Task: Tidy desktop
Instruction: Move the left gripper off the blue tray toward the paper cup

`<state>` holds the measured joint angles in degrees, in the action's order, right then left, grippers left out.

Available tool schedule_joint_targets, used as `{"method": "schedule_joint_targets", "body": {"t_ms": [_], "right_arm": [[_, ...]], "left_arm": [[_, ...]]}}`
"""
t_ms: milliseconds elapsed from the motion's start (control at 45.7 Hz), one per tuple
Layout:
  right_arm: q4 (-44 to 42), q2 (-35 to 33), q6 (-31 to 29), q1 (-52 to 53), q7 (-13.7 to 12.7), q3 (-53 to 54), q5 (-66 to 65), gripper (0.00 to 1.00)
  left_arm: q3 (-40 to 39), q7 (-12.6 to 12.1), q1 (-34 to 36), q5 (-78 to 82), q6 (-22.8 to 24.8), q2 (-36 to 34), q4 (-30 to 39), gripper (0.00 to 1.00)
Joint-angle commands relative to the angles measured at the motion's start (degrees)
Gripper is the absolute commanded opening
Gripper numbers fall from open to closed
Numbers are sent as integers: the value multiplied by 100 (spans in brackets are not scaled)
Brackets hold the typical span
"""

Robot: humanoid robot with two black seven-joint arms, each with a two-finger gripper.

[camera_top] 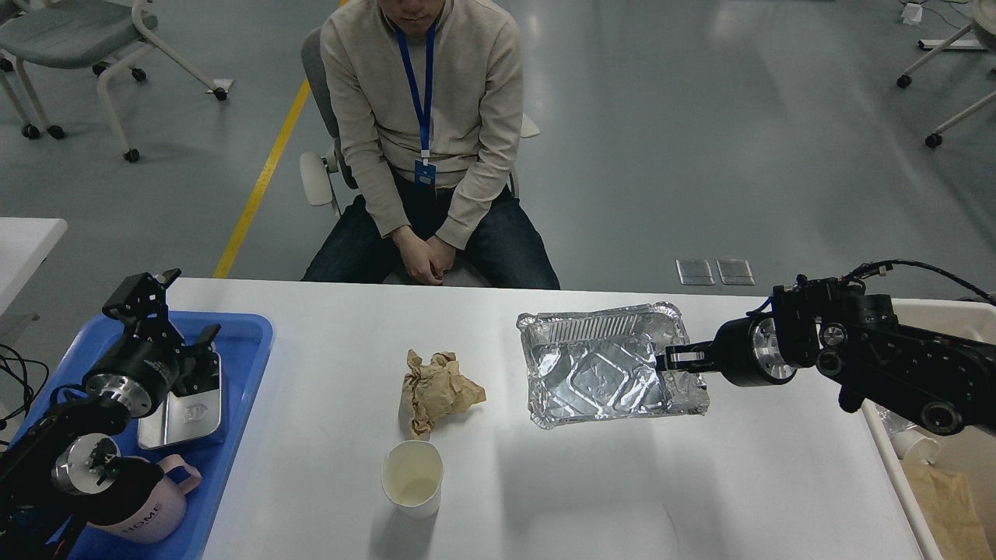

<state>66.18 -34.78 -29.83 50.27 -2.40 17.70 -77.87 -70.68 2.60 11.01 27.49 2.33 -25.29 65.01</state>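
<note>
Desktop [545,482] with cup [412,477], crumpled paper [437,390], foil tray [603,365].

Beige bin [945,459] cropped; mug [152,509] half-hidden

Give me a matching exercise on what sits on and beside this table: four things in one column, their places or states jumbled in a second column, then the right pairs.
Things
1. foil tray
2. crumpled brown paper
3. paper cup
4. pink mug

Places or states
A. in the blue tray, on the left
B. upright near the front edge of the desktop
C. gripped at its right rim by the right hand
D. lying between the cup and the seated person

Pairs: 1-C, 2-D, 3-B, 4-A
</note>
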Motion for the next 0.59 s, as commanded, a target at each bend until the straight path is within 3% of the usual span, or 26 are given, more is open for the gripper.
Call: {"method": "schedule_joint_targets", "body": {"t_ms": [0, 131, 394, 570], "right_arm": [[0, -11, 4, -9, 2, 5, -9, 0], [-9, 15, 13, -9, 2, 5, -9, 0], [-9, 33, 39, -9, 2, 5, -18, 0], [-9, 7, 39, 0, 2, 5, -9, 0]], "left_arm": [[151, -312, -29, 90, -479, -388, 592, 97], [327, -673, -20, 98, -427, -950, 890, 97], [1214, -603, -64, 116, -321, -2216, 1602, 97], [1662, -629, -354, 247, -312, -3586, 2446, 97]]}}
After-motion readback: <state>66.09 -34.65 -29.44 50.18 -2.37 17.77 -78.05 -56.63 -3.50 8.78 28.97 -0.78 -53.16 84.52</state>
